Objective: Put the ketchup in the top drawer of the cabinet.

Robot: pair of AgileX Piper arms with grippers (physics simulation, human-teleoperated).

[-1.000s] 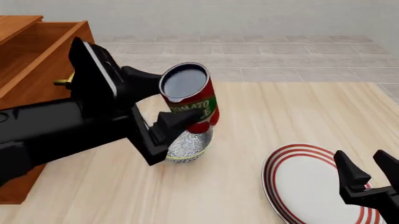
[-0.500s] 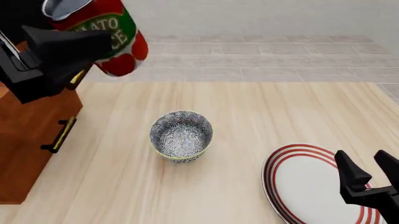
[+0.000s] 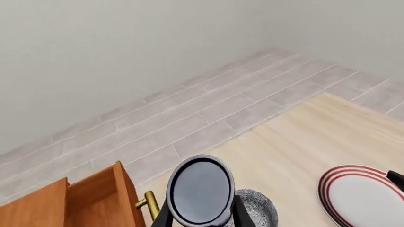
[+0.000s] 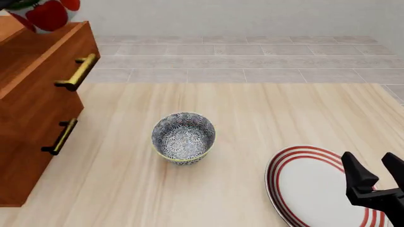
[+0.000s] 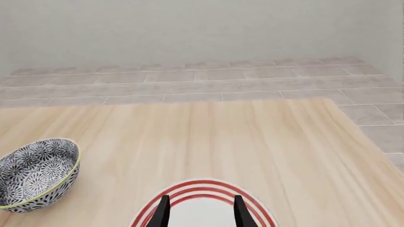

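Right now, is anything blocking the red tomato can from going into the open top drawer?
Nothing visible blocks it. The red-labelled ketchup can is held above the pulled-out reddish-brown wooden top drawer, whose opening shows no lid or object.

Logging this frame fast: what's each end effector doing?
Left end effector: shut on the red-labelled ketchup can.
Right end effector: open, holding nothing.

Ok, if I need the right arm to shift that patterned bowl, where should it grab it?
Take the bowl by its rim on the side nearest the right gripper, coming down from above with one finger inside and one outside. It stands upright and open with a thin wall, and its round body looks too wide for the open jaws to span.
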